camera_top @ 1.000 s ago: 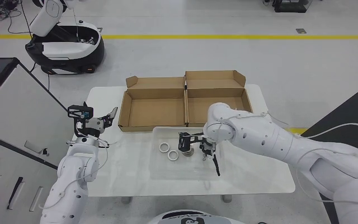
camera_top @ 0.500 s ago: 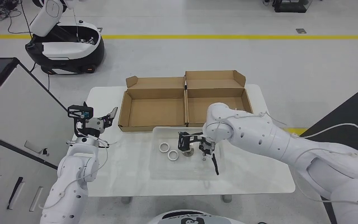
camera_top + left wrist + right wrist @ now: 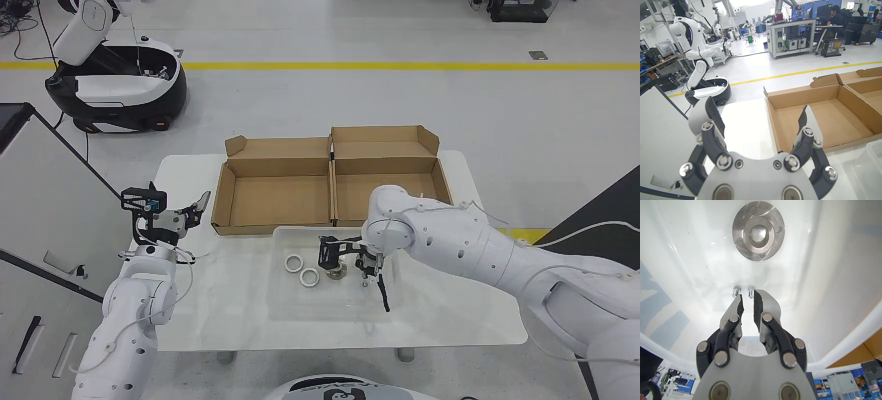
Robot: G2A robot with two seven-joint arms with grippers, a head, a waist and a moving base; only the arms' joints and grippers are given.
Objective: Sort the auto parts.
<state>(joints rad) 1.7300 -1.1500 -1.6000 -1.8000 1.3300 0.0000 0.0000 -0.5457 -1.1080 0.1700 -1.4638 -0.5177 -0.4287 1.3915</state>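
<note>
Two cartons: the left carton (image 3: 272, 192) and the right carton (image 3: 388, 182) are set side by side, touching, at the far side of the table (image 3: 450, 310); both are seen bare inside, so either is judged free for a part type.
Tray (image 3: 300, 305): laid just in front of the cartons; the loose parts are held in it.
Left gripper (image 3: 761, 121): jaws are spread wide and nothing is held; it is parked above the table's left edge, beside the left carton, well apart from the parts.
Right gripper (image 3: 747, 293): lowered into the tray, jaws drawn narrow, nothing gripped yet.
Flange (image 3: 758, 230): laid flat beyond the fingertips; best left undisturbed.
Rings: one white ring (image 3: 295, 264) and a second ring (image 3: 310, 279) are laid close together, near the flange.
Bolts: one bolt (image 3: 751, 291) is found at the mouth of the gap, the other bolt (image 3: 736, 291) just outside one finger. A bolt pick is judged to be in hand. The gap should be centred on one shank only, the tips brought to the tray floor before closing, so the neighbour is not pinched or flicked away.
</note>
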